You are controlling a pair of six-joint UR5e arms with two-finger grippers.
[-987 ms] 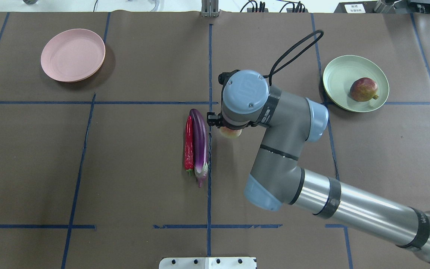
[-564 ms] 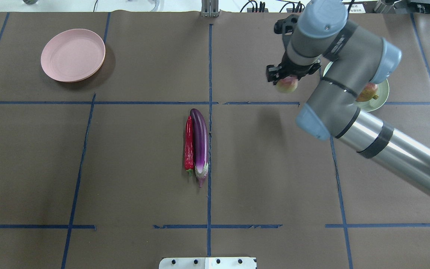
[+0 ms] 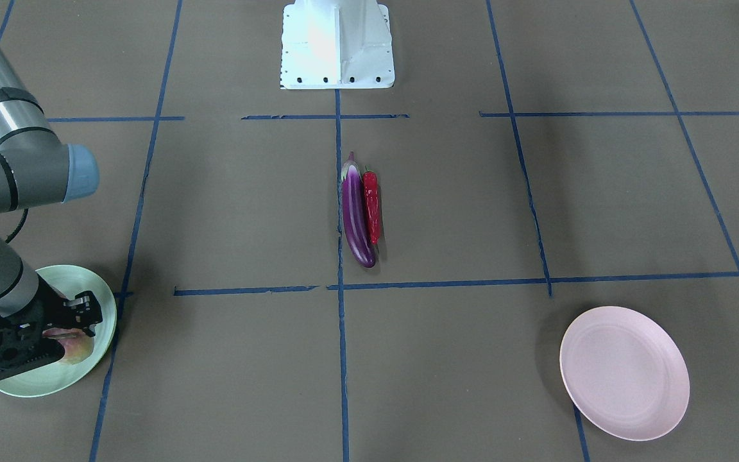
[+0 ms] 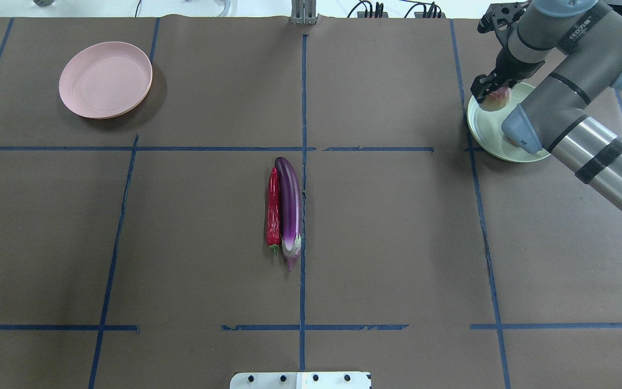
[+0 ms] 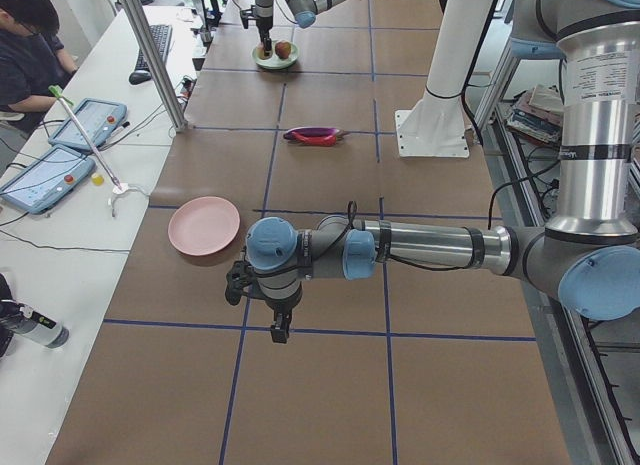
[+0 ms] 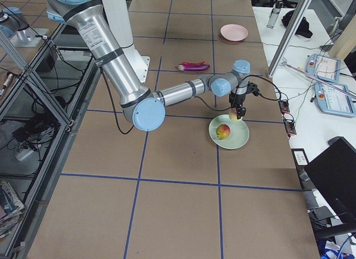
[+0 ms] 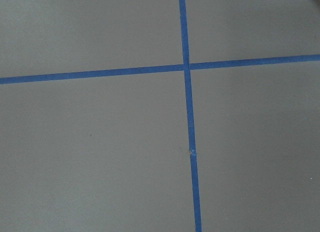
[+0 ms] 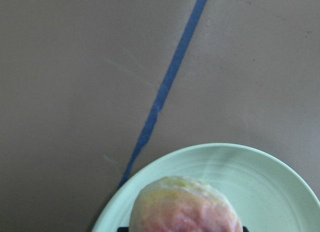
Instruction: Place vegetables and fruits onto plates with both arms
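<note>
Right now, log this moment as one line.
right tool shut on peach over green plate | pomegranate on green plate | eggplant, chili side by side mid-table | pink plate empty | left tool empty, open or shut unclear

peach (image 4: 499, 96) carried off, now over green plate (image 4: 485, 129)
</note>
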